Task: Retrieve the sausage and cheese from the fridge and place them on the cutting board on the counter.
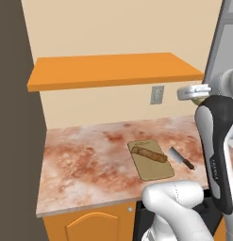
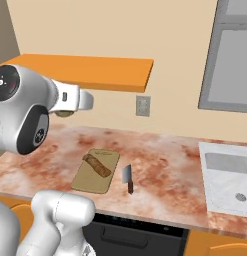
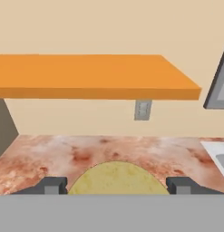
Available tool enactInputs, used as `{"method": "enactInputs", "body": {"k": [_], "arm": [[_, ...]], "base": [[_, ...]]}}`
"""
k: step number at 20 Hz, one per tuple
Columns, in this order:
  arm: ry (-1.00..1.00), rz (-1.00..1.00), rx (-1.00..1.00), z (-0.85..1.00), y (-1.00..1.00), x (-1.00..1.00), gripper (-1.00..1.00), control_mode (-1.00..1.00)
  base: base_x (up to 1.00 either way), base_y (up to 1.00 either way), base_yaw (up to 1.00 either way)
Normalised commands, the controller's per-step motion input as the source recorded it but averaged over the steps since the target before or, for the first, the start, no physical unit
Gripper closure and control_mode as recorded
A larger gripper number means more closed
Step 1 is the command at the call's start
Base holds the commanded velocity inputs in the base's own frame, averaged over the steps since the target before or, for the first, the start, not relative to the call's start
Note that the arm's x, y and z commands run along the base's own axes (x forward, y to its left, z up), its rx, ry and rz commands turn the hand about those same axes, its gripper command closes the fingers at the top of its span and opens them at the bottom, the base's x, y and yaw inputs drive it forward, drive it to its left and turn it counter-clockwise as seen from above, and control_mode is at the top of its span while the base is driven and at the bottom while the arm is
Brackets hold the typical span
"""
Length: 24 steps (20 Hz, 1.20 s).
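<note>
The cheese (image 3: 116, 179), a pale yellow rounded chunk, sits between my two finger tips, and my gripper (image 3: 114, 186) is shut on it. In the left base view the gripper (image 1: 198, 98) hangs high above the counter's (image 1: 85, 160) right part with the cheese (image 1: 199, 100) peeking out under the hand. It hovers left of and above the board in the right base view, gripper (image 2: 66, 112) and cheese (image 2: 64, 114) alike. The sausage (image 1: 150, 154) (image 2: 97, 165) lies diagonally on the tan cutting board (image 1: 153, 170) (image 2: 90, 183). The fridge is out of view.
A small cleaver (image 1: 180, 157) (image 2: 128, 178) lies just right of the board. An orange wall shelf (image 1: 113, 70) (image 2: 90, 70) runs above the counter, with a wall outlet (image 2: 142, 105) below it. A sink (image 2: 227, 180) lies at the right, under a grey panel (image 2: 230, 60).
</note>
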Motion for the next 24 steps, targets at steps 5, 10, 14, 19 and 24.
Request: {"method": "enactInputs", "body": {"k": [5, 10, 14, 19, 24], "arm": [[0.18, 0.00, -0.07, -0.34, 0.01, 0.00, 1.00, -1.00], [0.26, 0.11, -0.13, -0.46, 0.02, 0.01, 1.00, -1.00], [0.30, 0.20, -0.12, -0.49, 0.00, 0.05, 1.00, -1.00], [0.17, 0.15, -0.04, -0.62, 0.00, 0.06, 1.00, -1.00], [0.03, 0.08, 0.00, -0.78, 0.00, 0.25, 1.00, -1.00]], "base": [[0.00, 0.00, 0.00], [0.00, 0.00, 0.00], [0.00, 0.00, 0.00], [0.00, 0.00, 0.00], [0.00, 0.00, 0.00]]}}
